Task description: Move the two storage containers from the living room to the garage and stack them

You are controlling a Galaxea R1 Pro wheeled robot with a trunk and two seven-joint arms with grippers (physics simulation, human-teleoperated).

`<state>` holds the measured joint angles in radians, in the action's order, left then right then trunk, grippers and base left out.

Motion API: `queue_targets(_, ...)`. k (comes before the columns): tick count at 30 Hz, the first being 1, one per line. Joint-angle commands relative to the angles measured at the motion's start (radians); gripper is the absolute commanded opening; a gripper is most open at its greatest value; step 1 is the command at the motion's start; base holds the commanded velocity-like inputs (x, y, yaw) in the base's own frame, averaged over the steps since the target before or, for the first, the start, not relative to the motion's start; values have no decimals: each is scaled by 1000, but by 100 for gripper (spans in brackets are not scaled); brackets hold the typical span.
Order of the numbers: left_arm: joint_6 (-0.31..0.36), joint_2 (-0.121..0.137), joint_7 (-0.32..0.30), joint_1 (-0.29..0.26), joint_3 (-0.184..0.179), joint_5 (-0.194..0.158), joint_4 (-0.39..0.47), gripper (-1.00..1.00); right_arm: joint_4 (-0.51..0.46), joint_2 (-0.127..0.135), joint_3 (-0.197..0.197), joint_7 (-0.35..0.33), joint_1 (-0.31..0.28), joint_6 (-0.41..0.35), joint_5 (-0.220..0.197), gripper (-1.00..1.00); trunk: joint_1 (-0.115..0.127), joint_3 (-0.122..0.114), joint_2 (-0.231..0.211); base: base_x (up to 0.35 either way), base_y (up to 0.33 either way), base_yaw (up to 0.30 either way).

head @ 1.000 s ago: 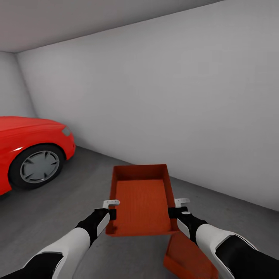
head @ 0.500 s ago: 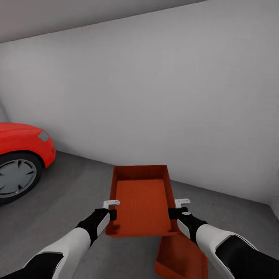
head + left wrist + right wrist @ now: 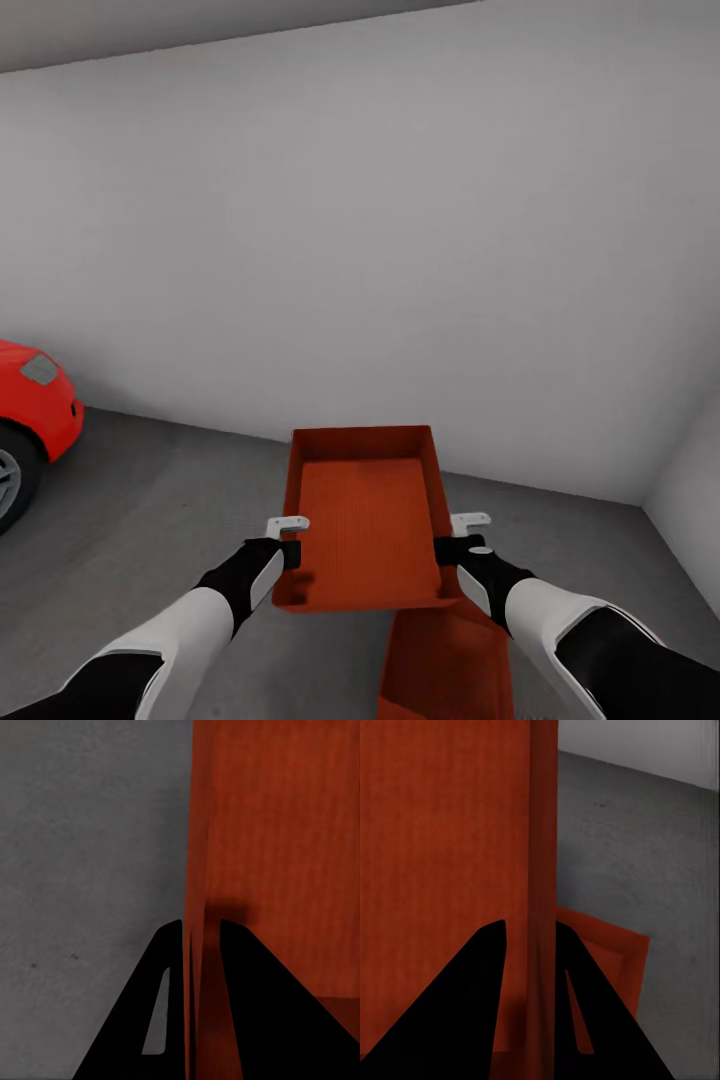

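View swung right since earlier, red car [image 3: 30,420] sliding toward frame edge; held container [image 3: 365,515] pinched by left end effector [image 3: 289,541] and right end effector [image 3: 452,541] above floor container [image 3: 445,665]: square up, lower level.

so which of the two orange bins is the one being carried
The upper bin, gripped on its long walls by the left hand and right hand. The other bin sits lower, on the grey floor.

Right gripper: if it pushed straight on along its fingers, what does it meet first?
Likely the second orange-red rectangular bin on the concrete floor below; the right gripper is clamped on the held orange-red bin's wall. Depth unclear.
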<state>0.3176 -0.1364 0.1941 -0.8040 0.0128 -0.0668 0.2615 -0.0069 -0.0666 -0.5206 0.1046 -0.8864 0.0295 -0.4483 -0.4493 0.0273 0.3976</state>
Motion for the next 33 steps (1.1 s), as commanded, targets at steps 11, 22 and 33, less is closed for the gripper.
queue_targets(11, -17, 0, 23, 0, -4, 30, 5, -100, 8, 0, 7, 12, -1, 6, -21, -100, -1, 2, 2, 1, 0, -250)
queue_targets(22, -17, 0, 24, -1, -4, 30, 5, -100, 8, 0, 7, 12, -1, 6, -21, -100, -1, 2, 2, 0, 0, -250)
queue_targets(33, -17, 0, 24, -1, -4, 30, 5, -100, 8, 1, 7, 12, -1, 6, -21, -100, -1, 2, 2, 0, 0, -250)
